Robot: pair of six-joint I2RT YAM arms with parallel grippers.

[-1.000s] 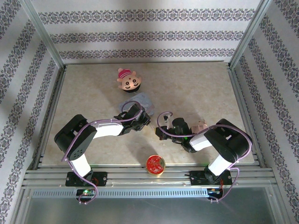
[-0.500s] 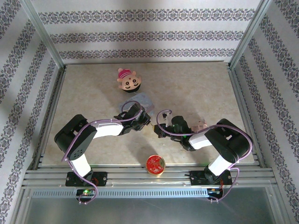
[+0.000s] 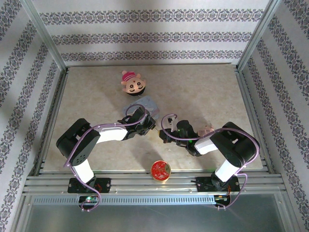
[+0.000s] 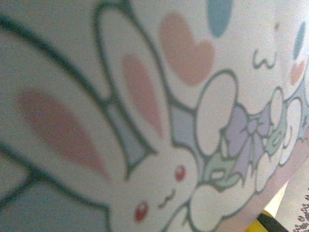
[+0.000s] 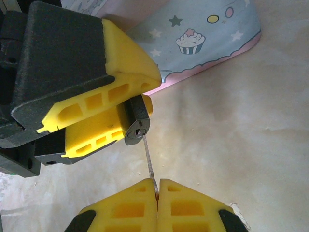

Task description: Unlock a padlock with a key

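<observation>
- Right wrist view: the padlock [image 5: 136, 121] is pinched between the left gripper's [image 5: 140, 99] yellow fingers, keyhole end towards the camera; the pastel tin [image 5: 207, 34] is seen just behind.
- The key [image 5: 149, 162] is clamped by the right gripper [image 5: 158, 186], fingers pressed together on it; its tip is seen at the keyhole.
- Top external view: both grippers are seen nose to nose above the table [image 3: 217, 96].

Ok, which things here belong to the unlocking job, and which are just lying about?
In the job:
padlock, clamped by the left gripper
key, pinched by the right gripper

Lying about:
pastel tin
doll head
red round disc
</observation>
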